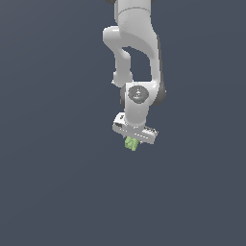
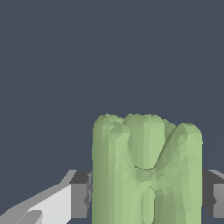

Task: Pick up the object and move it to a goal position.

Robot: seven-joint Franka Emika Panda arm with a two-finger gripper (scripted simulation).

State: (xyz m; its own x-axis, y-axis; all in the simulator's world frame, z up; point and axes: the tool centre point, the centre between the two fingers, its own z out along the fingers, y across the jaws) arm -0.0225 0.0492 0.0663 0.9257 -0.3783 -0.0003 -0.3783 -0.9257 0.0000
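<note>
1. One object (image 1: 131, 143) is the only loose thing in sight: a small light-green block, lumpy and ridged, sitting directly under the white gripper (image 1: 132, 142) in the exterior view.
2. Seen from the wrist view, the object (image 2: 146, 170) fills the space between the two dark-grey fingers (image 2: 81, 194), one pressed against each of its flanks, with no gap visible on either side.
3. So the gripper (image 2: 146, 197) is clamped on the object, its jaws closed only as far as the block's width allows.
4. Much narrower than the gripper's white crossbar, the object pokes out just below it in the exterior view; only its lower part shows there.
5. Whether the object touches the ground or hangs above it cannot be told, since no shadow or contact line is visible beneath it.
6. Above the gripper, the white arm (image 1: 137, 57) rises in a bend towards the upper edge of the exterior view, with a round joint cap just above the gripper.
7. No container appears in either view, and no readable writing or label shows on the arm, the gripper or the object.
8. Around the gripper the background (image 1: 53, 182) is a flat, uniform dark slate-blue, with no edges, seams or walls to separate floor from room.
</note>
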